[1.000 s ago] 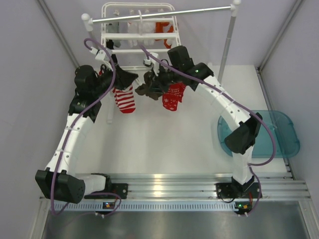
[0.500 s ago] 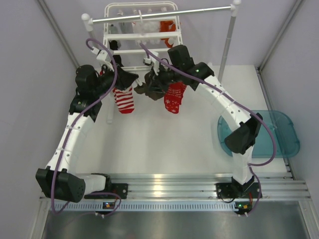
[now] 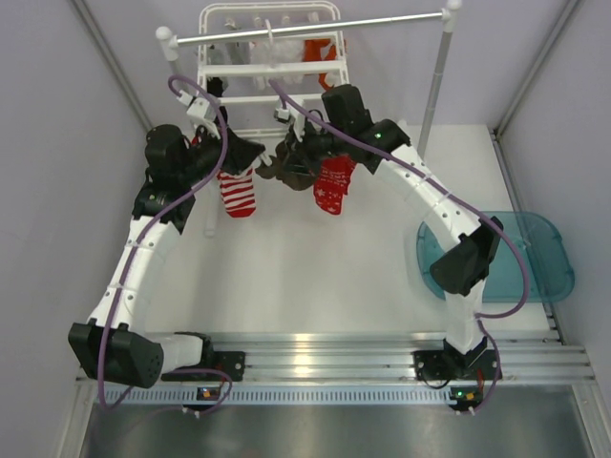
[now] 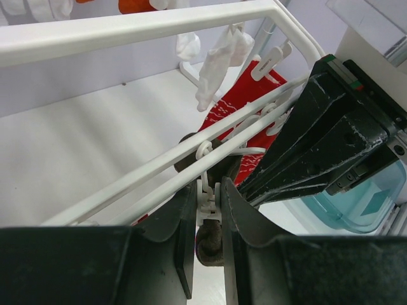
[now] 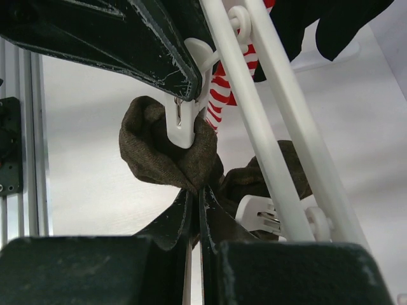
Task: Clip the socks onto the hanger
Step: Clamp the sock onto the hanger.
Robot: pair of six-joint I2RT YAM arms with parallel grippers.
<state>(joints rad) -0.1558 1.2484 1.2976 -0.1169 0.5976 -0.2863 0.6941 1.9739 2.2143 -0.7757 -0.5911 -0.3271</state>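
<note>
— Starting at the left claw [image 4: 207, 190]: how set?

— Nipped partway shut on the wings of a white clip [image 5: 183, 117], likely squeezing to spread its mouth for cloth.

— And the right claw [image 5: 196, 194]?

— Clamped fully shut on the dark brown sock [image 5: 159, 152], pinching a fold and holding the bunched cuff up toward eleven o'clock, right against that clip's lower end. Cannot tell whether bitten yet.

— Why two claws on one spot?

— Takes one to work the clip and one to feed fabric. Hence meeting nose to nose under the bars of the hanger [image 3: 267, 72], reaching in from nine and three o'clock in the overhead view.

— Elsewhere on the frame?

— Dangling from other clips: a red snowflake sock [image 3: 332, 186] just at four o'clock of the brown one, and a striped sock [image 3: 237, 191] at eight o'clock. All hung at the twelve o'clock end of the surface [image 3: 315, 277], high enough to let socks swing free and leave room beneath for both claws.
</note>
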